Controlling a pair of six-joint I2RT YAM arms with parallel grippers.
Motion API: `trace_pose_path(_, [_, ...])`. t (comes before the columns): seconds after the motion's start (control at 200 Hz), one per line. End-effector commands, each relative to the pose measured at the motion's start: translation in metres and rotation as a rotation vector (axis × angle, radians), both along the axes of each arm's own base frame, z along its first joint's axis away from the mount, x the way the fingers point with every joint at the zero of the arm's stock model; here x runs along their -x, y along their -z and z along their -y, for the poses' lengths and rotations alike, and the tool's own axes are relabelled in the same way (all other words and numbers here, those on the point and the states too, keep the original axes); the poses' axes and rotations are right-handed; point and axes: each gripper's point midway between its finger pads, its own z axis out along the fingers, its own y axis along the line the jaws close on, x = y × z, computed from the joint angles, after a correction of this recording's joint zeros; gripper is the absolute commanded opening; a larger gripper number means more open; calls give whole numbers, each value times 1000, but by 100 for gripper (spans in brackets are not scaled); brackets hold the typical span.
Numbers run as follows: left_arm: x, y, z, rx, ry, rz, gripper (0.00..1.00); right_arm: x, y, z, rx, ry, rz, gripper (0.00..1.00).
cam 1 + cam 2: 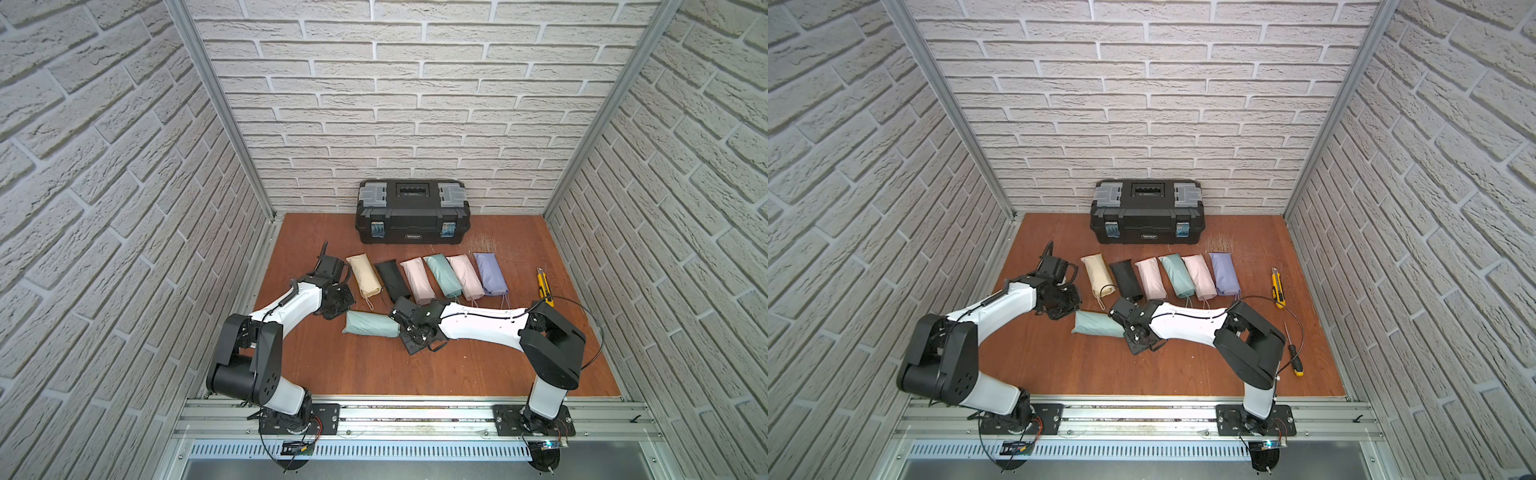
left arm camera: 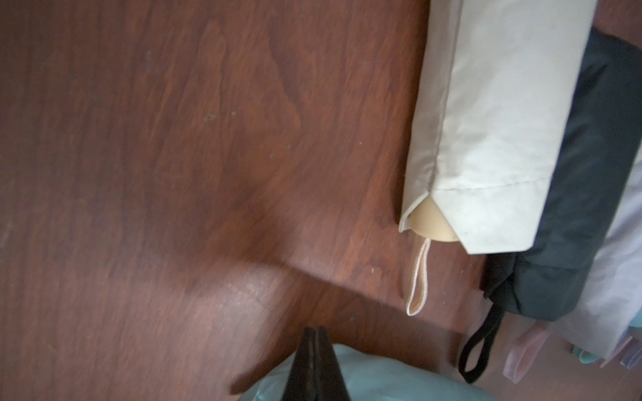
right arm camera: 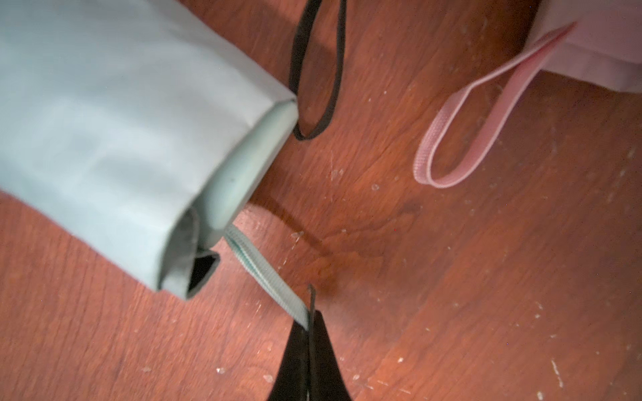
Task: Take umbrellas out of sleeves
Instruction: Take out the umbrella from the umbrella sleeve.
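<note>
Wood-grain tabletop (image 1: 374,365), reddish brown: carries the full stock.

Black toolbox (image 1: 411,212): latched, against the back wall, apart from the work.

Row of six filled sleeves, side by side in front of the toolbox: cream sleeve (image 1: 363,274), black sleeve (image 1: 390,280), pink sleeve (image 1: 417,279), mint sleeve (image 1: 442,274), second pink sleeve (image 1: 466,276), lavender sleeve (image 1: 490,273). Each is plump, with its umbrella inside and only a loop trailing from the open near end. Untouched.

Front mint sleeve (image 1: 370,325): lies crosswise between the two arms, nearer the front edge than the row. Its umbrella is almost wholly inside.

Left tool (image 2: 316,347): fingers pressed together, at the far, closed end of the front mint sleeve. Whether any fabric is pinched cannot be told.

Right tool (image 3: 309,330): clamped tight on the mint wrist loop (image 3: 264,274), which runs taut from the sleeve mouth.

Mint handle (image 3: 243,166): its butt just shows at the sleeve mouth.

Utility knife (image 1: 544,286) and screwdriver (image 1: 1293,353): idle at the right side.

Tally, as judged: no bare umbrella and no empty sleeve on view. Item one is at the first pull; all seven remain.
</note>
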Motion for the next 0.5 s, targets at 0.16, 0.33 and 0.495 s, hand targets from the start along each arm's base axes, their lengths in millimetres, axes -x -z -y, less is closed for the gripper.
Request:
trace_pose_path(0.16, [-14, -17, -12, -25, -25, 73, 0, 9, -4, 26, 64, 29, -3, 3])
trace_pose_path(0.33, [-13, -17, -13, -26, -28, 72, 0, 10, -3, 30, 70, 34, -2, 3])
trace_pose_path(0.495, [-14, -16, -14, -26, -29, 70, 0, 11, -2, 31, 74, 35, -1, 3])
